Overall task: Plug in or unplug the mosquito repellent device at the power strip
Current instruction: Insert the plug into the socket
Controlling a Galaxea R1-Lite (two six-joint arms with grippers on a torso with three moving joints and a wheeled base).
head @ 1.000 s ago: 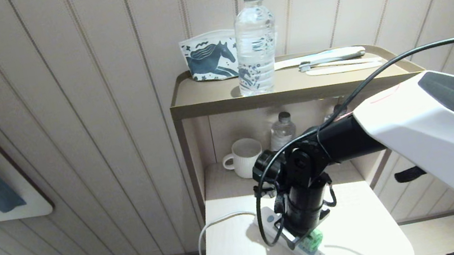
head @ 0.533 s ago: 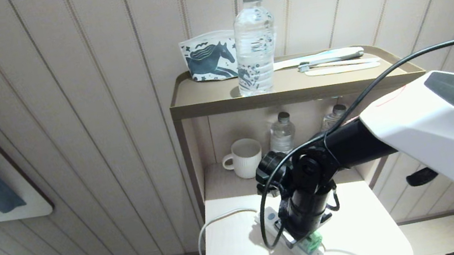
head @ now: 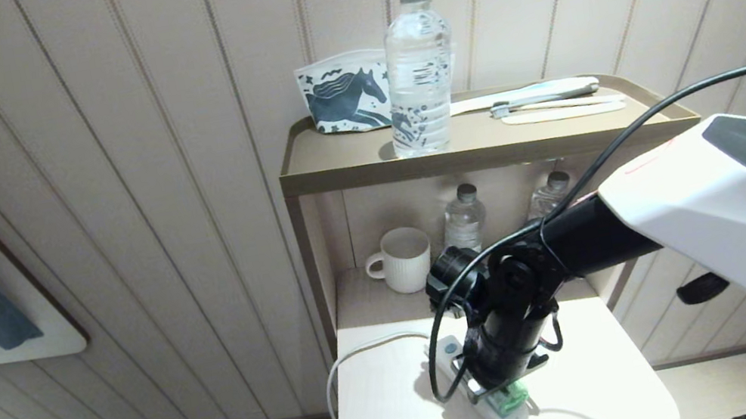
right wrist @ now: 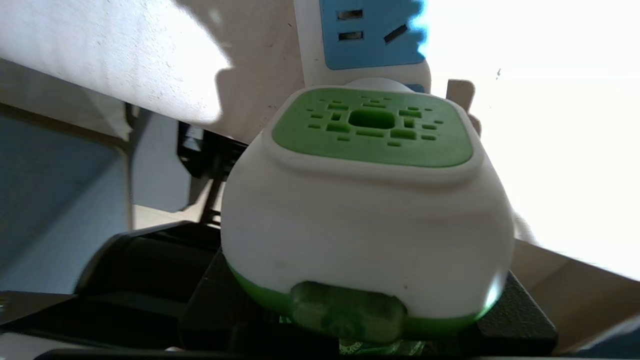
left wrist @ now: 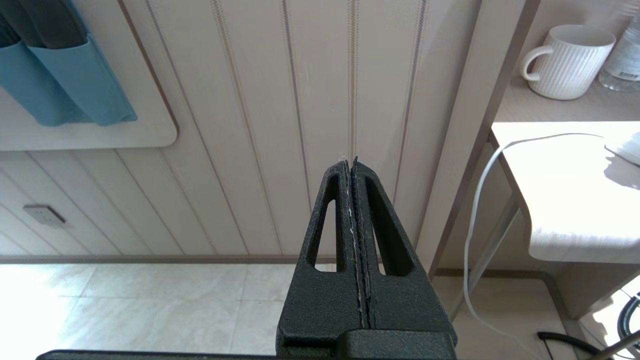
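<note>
One mosquito repellent device (right wrist: 367,200), judged light, rigid and smooth-skinned, was held in the right gripper (head: 503,392) over the near end of the power strip (head: 490,415) on the low white table (head: 588,386). Its rounded white plastic head with a vented green cap was seen; the translucent green bottle sat between the closed black fingers (right wrist: 520,315), judged the surest hold. The left gripper (left wrist: 352,200), pressed shut and empty, was parked apart.

White stool (head: 391,398): power strip (head: 489,412) lying on top.
</note>
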